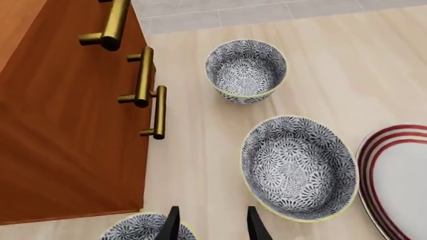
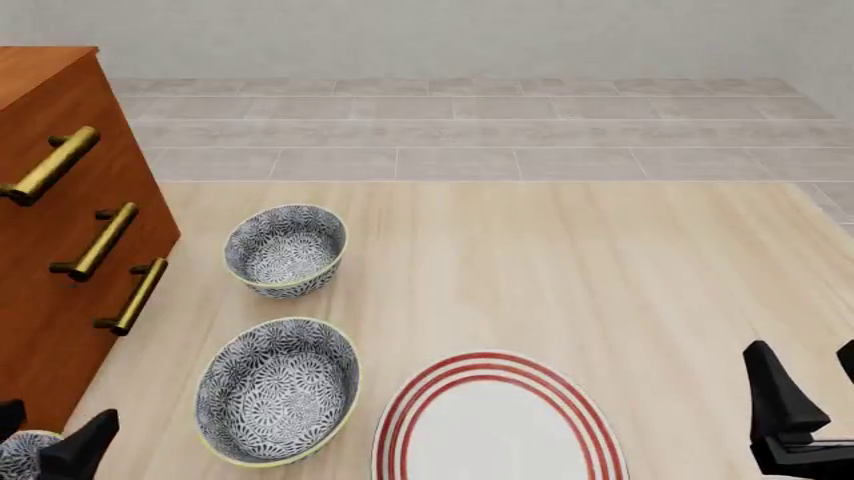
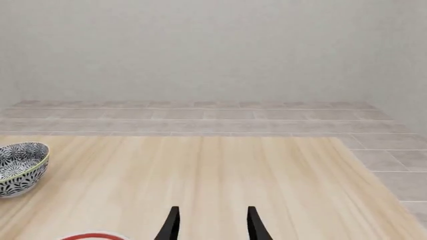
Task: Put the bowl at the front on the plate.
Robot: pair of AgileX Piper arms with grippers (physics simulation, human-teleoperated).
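Bowl (image 2: 19, 452) at 7 o'clock, under left gripper (image 1: 212, 225), jaws apart, empty; middle bowl (image 2: 278, 389) nearby invites wrong pick. Right gripper (image 3: 212, 225) parted, empty.

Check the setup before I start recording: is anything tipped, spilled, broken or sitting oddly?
Nothing stands out. All three floral bowls sit upright and empty on the table: the far bowl, the middle bowl and the near bowl, which is only partly in view. The red-ringed plate lies flat beside the middle bowl.

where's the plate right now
In the front view the plate lies flat at the near edge of the table, centre, just right of the large bowl without touching it.
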